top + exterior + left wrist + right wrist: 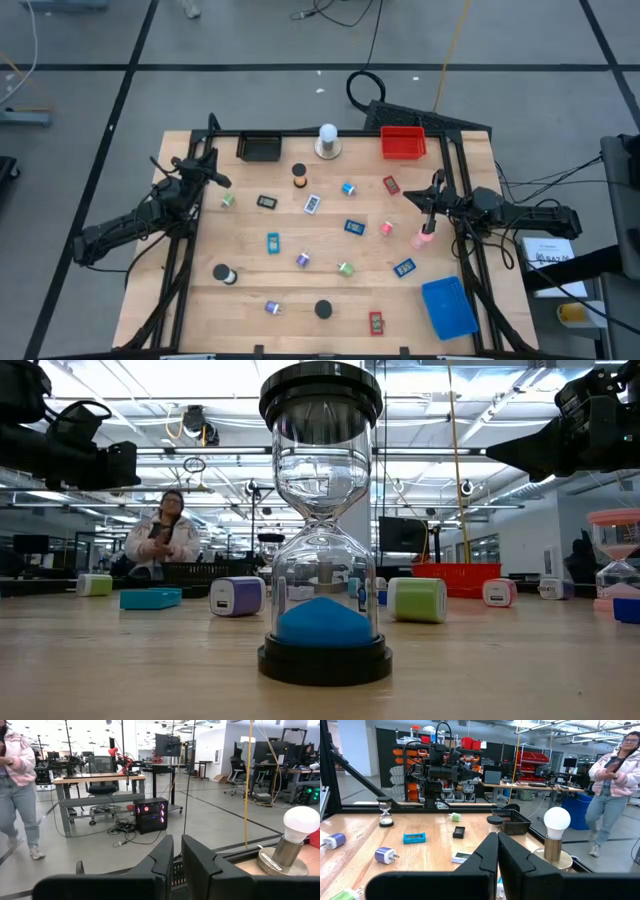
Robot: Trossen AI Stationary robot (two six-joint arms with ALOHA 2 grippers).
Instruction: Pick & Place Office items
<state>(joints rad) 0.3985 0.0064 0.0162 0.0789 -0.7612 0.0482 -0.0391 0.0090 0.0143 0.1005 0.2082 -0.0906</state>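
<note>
Both of my grippers stand with jaws nearly together and nothing between them; the right pair is pressed shut, the left pair shows only a thin slit.

High view: my left gripper [215, 178] hovers at the table's [250, 260] left edge, near the black tray [259, 148]; my right gripper [428, 215] hangs at the right edge, just above a pink hourglass [424, 239]; the office items lie scattered over the wood between the arms, among them a blue rectangle [273, 242], a purple charger [303, 259], a green charger [345, 268] and a black-capped hourglass [322, 309]; the red tray [403, 142] sits at the far edge, the blue tray [448, 306] at the near right corner, the white bulb [327, 141] between black and red trays.

Low view: the blue-sand hourglass [322, 525] stands upright close to the lens; behind it lie the purple charger [236, 597] and green charger [419, 600]; a person [162, 540] stands beyond the table.

Left wrist view: my fingers [159, 865] point off the table's far edge, beside the bulb [297, 832]; the person [20, 785] walks in the room.

Right wrist view: my fingers [486, 857] are closed, facing across the table toward my left arm [440, 767]; the items lie between, well apart.
</note>
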